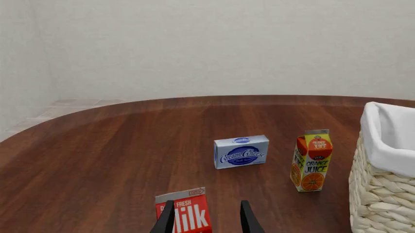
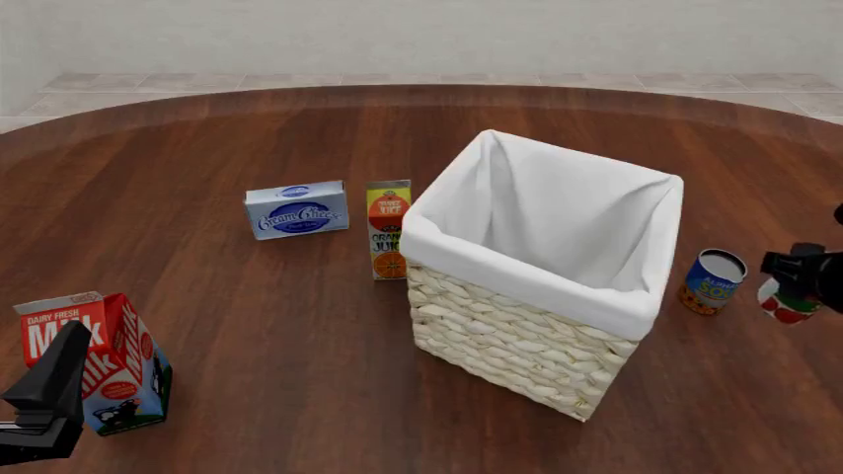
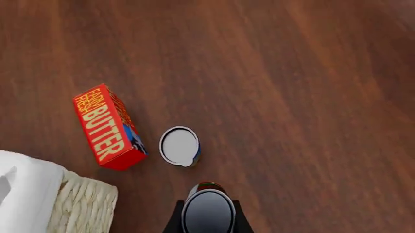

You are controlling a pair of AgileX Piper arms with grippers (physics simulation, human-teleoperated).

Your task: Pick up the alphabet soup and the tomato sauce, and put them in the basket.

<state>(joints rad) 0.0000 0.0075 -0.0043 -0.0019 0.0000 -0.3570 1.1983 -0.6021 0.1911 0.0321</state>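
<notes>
Brown wooden bench (image 2: pixel 264 326): right pincer (image 3: pixel 207 221) sits around the red-and-green tomato sauce can (image 3: pixel 207 211), beside the blue alphabet soup can (image 2: pixel 713 281). Next: squeeze, lift to the wicker basket (image 2: pixel 527 346). Left pincer (image 1: pixel 206 218) is apart.

The basket (image 2: pixel 540 326), pale wicker with a white cloth lining, stands upright mid-table. To its right the blue-labelled soup (image 2: pixel 713 281) stands upright, grey top showing. Just right of that stands the sauce (image 2: pixel 787 307), white label marked red and green, partly hidden.
</notes>
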